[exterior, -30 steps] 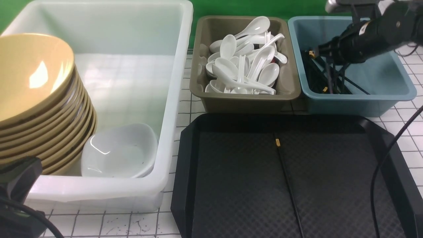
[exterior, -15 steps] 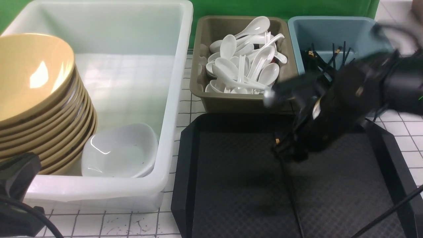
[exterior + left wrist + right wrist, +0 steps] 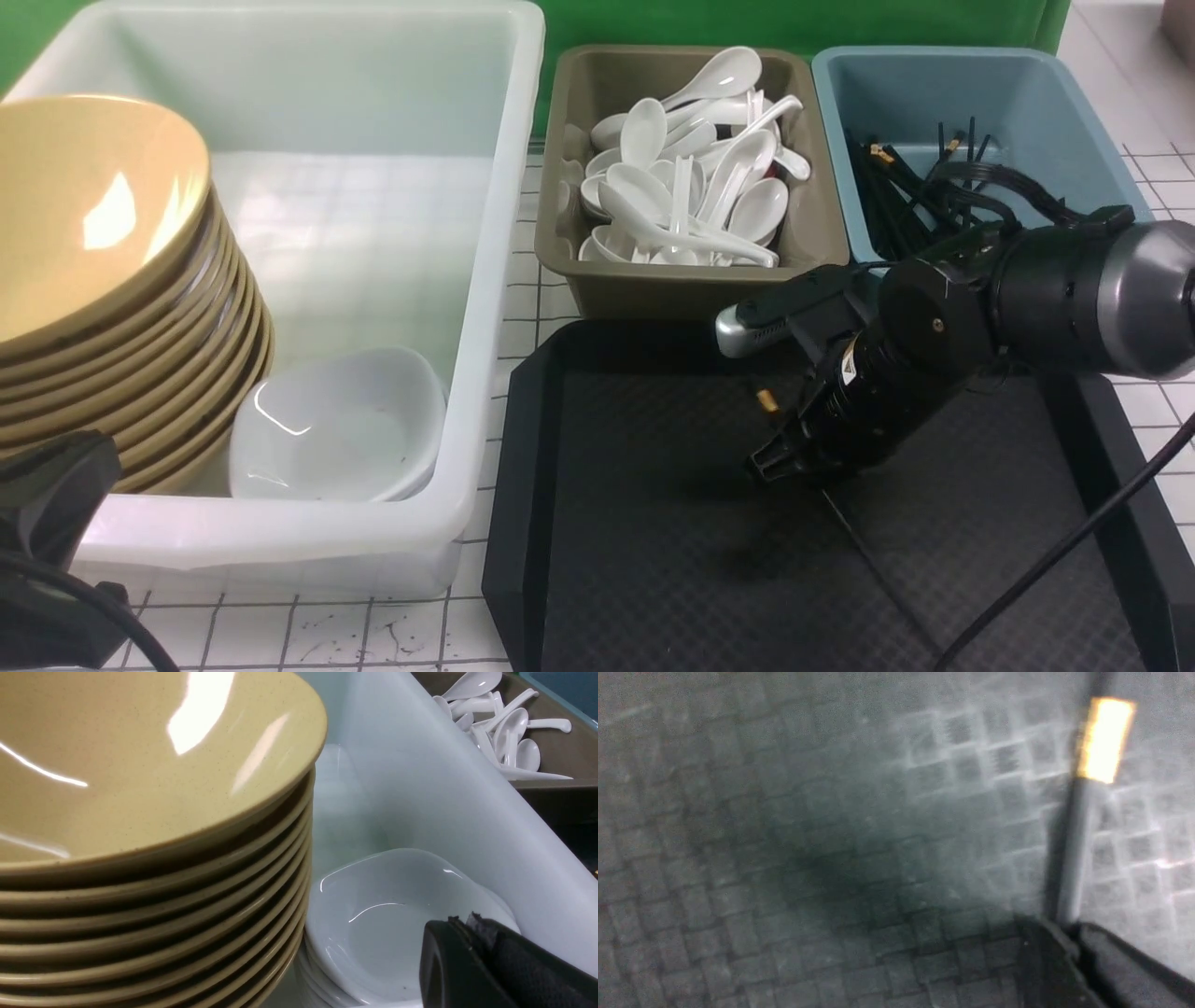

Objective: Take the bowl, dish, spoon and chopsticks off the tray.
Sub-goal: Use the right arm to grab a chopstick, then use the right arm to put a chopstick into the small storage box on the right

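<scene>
One chopstick shows on the tray, centre-right of the front view, with your right jaws clamped on it just behind its gold band; left jaws are pressed together, lower left. That thin stick could pivot or slip out as you lift.

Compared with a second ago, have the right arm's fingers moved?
Yes. The right fingers have come down from over the blue bin onto the tray, leftward and nearer the robot, and now pinch the chopstick.
</scene>
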Motion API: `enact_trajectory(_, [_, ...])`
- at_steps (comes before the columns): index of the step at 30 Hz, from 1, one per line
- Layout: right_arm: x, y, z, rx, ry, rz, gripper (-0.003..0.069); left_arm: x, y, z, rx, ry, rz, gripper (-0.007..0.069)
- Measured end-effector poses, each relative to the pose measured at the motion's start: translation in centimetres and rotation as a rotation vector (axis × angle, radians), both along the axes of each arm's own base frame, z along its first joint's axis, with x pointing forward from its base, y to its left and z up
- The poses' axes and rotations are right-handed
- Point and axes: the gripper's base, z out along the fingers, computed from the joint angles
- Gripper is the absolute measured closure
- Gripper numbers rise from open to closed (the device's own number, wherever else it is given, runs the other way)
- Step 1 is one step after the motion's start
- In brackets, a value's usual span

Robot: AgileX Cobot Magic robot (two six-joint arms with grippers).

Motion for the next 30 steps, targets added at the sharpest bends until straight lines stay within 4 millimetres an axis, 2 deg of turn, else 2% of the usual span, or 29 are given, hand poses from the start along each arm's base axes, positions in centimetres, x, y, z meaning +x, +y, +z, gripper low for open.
enact_trajectory(3, [-0.7,-0.1,0.8,-0.015,0.018,0.043,0.0588,0.0,0.0,0.0,0.0,0.0,0.0,0.0636])
enact_trajectory(5, [-1.5,-0.4,2.4,-0.017,0.002,0.075,0.0588,0.0,0.0,0.0,0.0,0.0,0.0,0.0636])
enact_trajectory(7, [-2.0,-0.7,6.0,0.031,-0.116,0.099,0.0588,0.0,0.0,0.0,0.0,0.0,0.0,0.0636])
enact_trajectory(10, [-2.0,-2.2,12.6,0.13,-0.421,0.085,0.0588,0.0,0.0,0.0,0.0,-0.004,0.002,0.0636])
enact_trajectory(11, [-1.8,-2.3,12.7,0.135,-0.433,0.08,0.0588,0.0,0.0,0.0,0.0,-0.003,0.001,0.0636])
enact_trajectory(12, [-1.0,-3.5,15.6,0.185,-0.586,0.035,0.0588,0.0,0.0,0.0,0.0,-0.004,0.002,0.0636])
enact_trajectory(13, [0.0,-4.5,17.2,0.214,-0.692,-0.003,0.0588,0.0,0.0,0.0,0.0,-0.005,0.002,0.0636])
enact_trajectory(15, [2.0,-6.4,18.7,0.239,-0.815,-0.075,0.0588,0.0,0.0,0.0,0.0,-0.006,0.002,0.0636])
enact_trajectory(17, [4.8,-8.1,18.7,0.25,-0.883,-0.15,0.0588,0.0,0.0,0.0,0.0,-0.005,0.003,0.0636])
enact_trajectory(20, [9.4,-9.9,15.7,0.24,-0.846,-0.247,0.0588,0.1,0.0,-0.4,-0.001,0.002,0.006,0.0636])
enact_trajectory(21, [10.0,-10.2,15.2,0.237,-0.83,-0.262,0.0588,0.1,0.1,-0.5,0.0,0.005,0.006,0.0636])
enact_trajectory(24, [13.0,-11.0,11.1,0.195,-0.687,-0.32,0.0565,0.1,0.1,-0.6,-0.001,-0.001,0.011,0.0636])
enact_trajectory(28, [13.8,-11.4,9.6,0.151,-0.569,-0.348,0.0487,0.2,0.1,-0.5,-0.001,-0.01,0.015,0.0636])
enact_trajectory(30, [13.6,-11.5,10.8,0.139,-0.535,-0.36,0.0426,0.2,0.1,-0.5,-0.001,-0.011,0.015,0.0636])
